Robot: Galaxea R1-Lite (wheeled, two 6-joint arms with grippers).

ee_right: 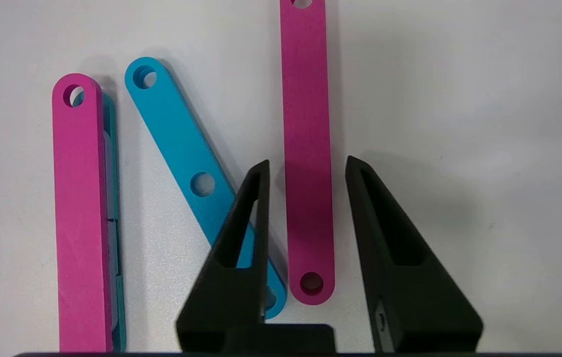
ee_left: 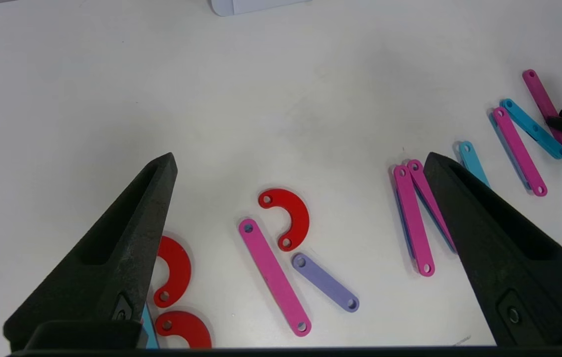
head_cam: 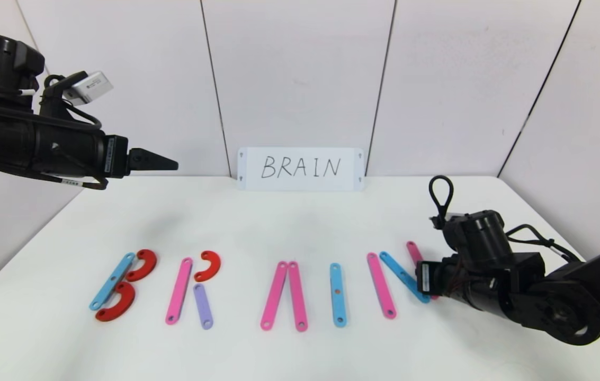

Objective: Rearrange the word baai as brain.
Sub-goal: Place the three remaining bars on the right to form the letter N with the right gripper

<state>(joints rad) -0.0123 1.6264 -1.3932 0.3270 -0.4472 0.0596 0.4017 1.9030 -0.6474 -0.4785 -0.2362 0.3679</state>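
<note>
Nearest the robot, the word (head_cam: 300, 288) lay along the front of the white table (head_cam: 300, 227) and it already read close to BRAIN: a blue bar with two red crescents for B, a pink bar, red crescent and short purple bar (head_cam: 203, 306) for R, two pink bars meeting at the top for A, a lone blue bar for I. At the robot's right end sat the N, and that looked like the last job, I'd say. The right gripper (ee_right: 305, 168) was low over the table there, fingers parted, straddling the outer pink bar (ee_right: 306, 148) without pinching it; the blue diagonal (ee_right: 186, 158) ran just beside, its lower end under one finger. That bar might yet want squaring up, and the A had no crossbar. All flat, matte pieces, rounded ends, small holes punched through. Further back and high on the left, the left gripper (ee_left: 300, 163) hung well above the table, fingers spread wide, holding nothing. At the far edge stood the white card (head_cam: 300, 169) with BRAIN handwritten on it.
</note>
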